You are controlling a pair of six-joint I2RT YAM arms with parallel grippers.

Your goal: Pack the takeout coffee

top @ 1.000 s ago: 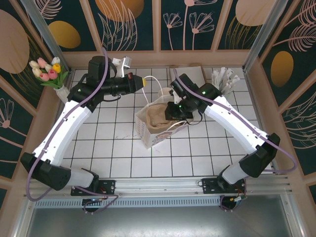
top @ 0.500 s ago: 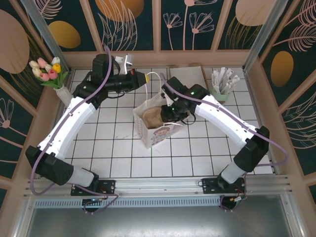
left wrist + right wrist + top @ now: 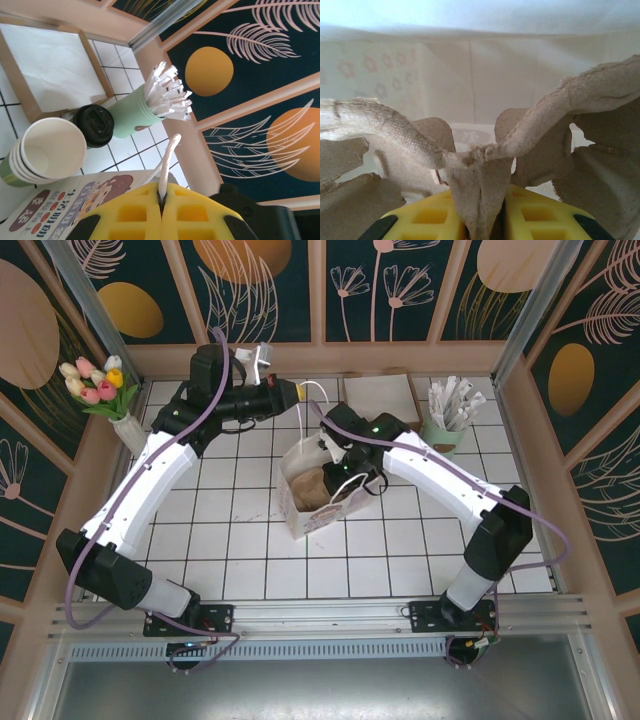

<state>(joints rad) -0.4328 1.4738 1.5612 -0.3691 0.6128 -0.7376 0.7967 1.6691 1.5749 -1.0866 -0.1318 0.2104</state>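
Your left gripper (image 3: pixel 161 199) is clenched on the white cord handle (image 3: pixel 169 156) of the paper bag (image 3: pixel 316 516). In the top view it holds that handle up at the bag's 12 o'clock edge. The bag stands open near the middle of the white tiled surface (image 3: pixel 230 540), its printed face toward the arm bases.

Your right gripper (image 3: pixel 483 207) is down inside the bag, grasping the raised central ridge of a brown pulp cup carrier (image 3: pixel 405 137). The yellow fingers are pressed against either side of the ridge. The bag's pale inner walls rise behind the carrier.

The takeout coffee (image 3: pixel 95 125) is not in the bag. In your left wrist view a low stack of black lids stands on the surface. It is just beside the pale mint cup of white sticks (image 3: pixel 131 114), at that cup's 8 o'clock. A stack of empty paper cups (image 3: pixel 50 150) sits close at the lids' 7 o'clock. I cannot tell whether the lids touch either neighbour. A wooden-rimmed tray (image 3: pixel 96 69) with a white sheet in it lies at the lids' 11 o'clock.
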